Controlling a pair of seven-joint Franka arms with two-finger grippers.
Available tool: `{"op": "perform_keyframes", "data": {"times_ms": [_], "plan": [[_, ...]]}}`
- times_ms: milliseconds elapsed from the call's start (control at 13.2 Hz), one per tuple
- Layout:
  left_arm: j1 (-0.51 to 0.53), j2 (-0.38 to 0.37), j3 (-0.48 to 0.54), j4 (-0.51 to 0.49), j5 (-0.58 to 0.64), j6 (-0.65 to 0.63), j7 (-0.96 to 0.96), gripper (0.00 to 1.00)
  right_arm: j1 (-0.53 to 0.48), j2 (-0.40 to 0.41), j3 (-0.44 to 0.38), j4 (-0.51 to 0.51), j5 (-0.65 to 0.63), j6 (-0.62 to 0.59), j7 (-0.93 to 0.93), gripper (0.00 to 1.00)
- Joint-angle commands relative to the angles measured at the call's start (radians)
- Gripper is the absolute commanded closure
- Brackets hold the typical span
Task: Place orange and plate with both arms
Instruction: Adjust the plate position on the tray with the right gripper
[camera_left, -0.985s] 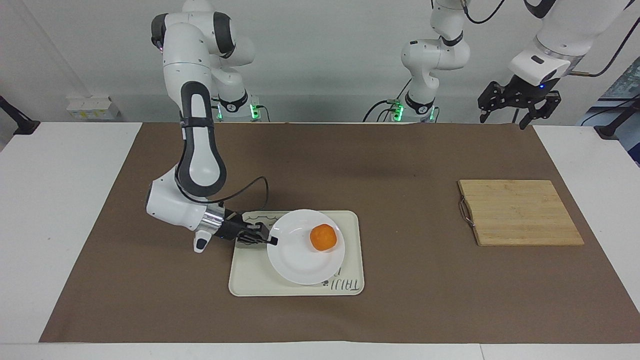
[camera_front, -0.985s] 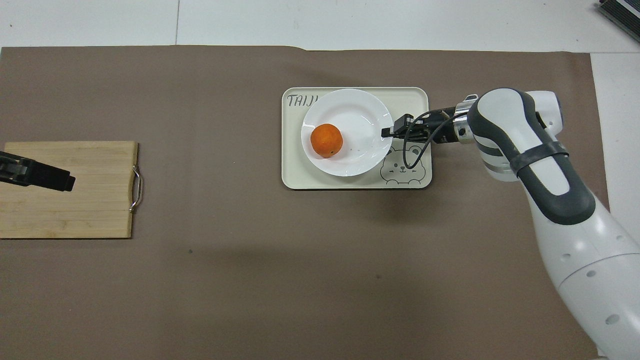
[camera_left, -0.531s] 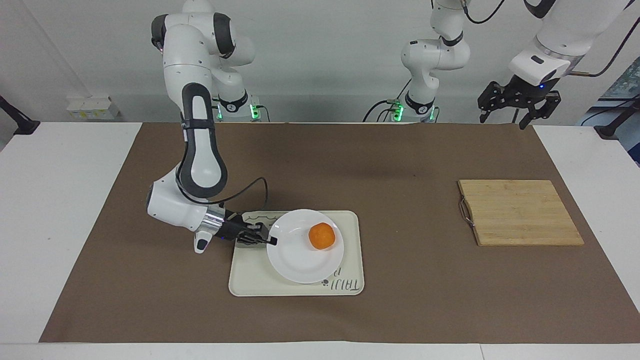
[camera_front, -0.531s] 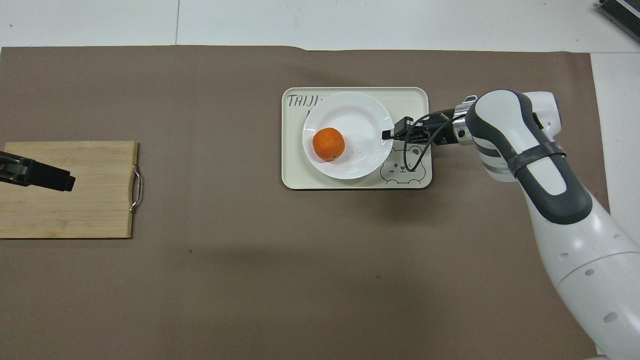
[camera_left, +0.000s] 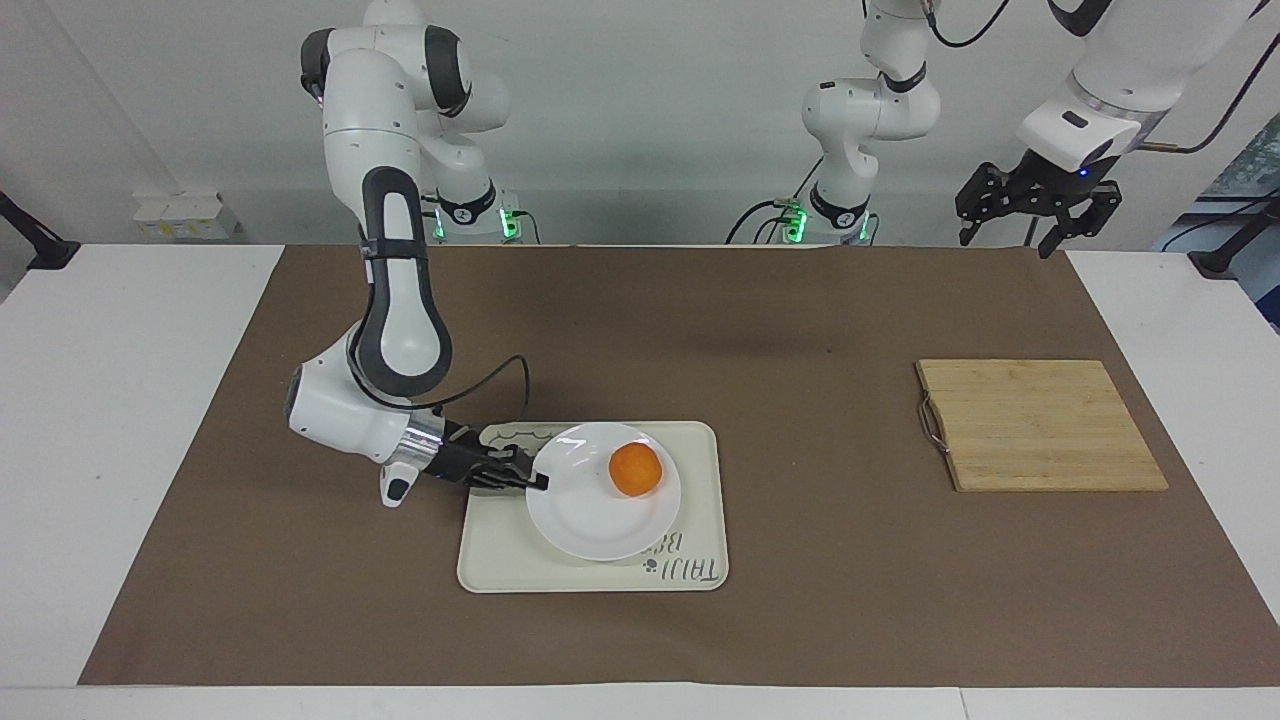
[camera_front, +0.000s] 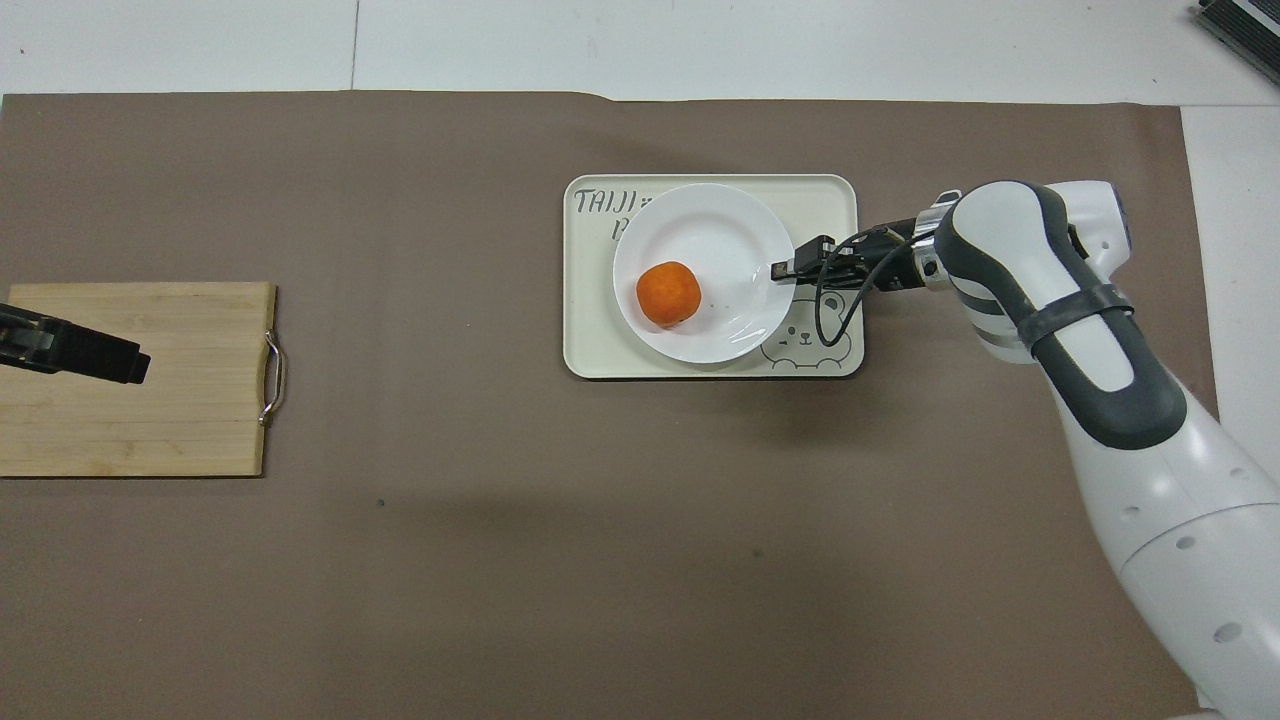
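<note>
Brown paper matting (camera_left: 800, 330) was laid over a white table (camera_left: 130, 400), with a pale wall at the robots' end.

Item: cream tray with a bear drawing (camera_left: 700, 500), set on the matting toward the right arm's end.

Item: white plate (camera_left: 590, 520), resting flat on the tray. Over the preceding second it was seen tilted and slightly raised, then lowered and shifted toward the right arm's end of the tray.

Item: orange (camera_left: 635, 470), lying in the plate, off-centre toward the left arm's end. It was carried along with the plate and was not tipped out.

Item: right gripper (camera_left: 540, 483), low at the plate's rim on the side toward its own arm. Its fingers were recorded as parting from a tight pinch; whether the rim was yet fully released could not be told.

Item: left gripper (camera_left: 1035, 225), held high over the cutting board, fingers spread, empty, waiting.

Item: bamboo cutting board (camera_left: 1040, 425), bare, toward the left arm's end.

Judgement: the plate with orange was taken as set down; only withdrawal of the right arm appeared outstanding.
</note>
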Motion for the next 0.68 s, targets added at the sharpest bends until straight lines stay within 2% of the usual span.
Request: {"op": "perform_keyframes", "data": {"times_ms": [0,152,227,606], "plan": [[-0.008,-0.025,0.003,-0.023,0.013,0.003,-0.025,0.0,-0.021,-0.001,0.006,0.0,-0.026,0.014,-0.028,0.17],[-0.008,-0.027,0.003,-0.023,0.013,-0.005,-0.025,0.0,-0.02,-0.012,0.0,0.005,-0.027,0.014,-0.02,0.09],[-0.008,-0.027,0.003,-0.023,0.013,-0.005,-0.022,0.0,-0.017,-0.018,-0.005,0.006,-0.029,0.016,-0.014,0.02],[0.0,-0.025,0.003,-0.023,0.013,0.006,-0.019,0.0,-0.007,-0.081,-0.003,0.008,-0.268,0.073,0.076,0.0]]}}
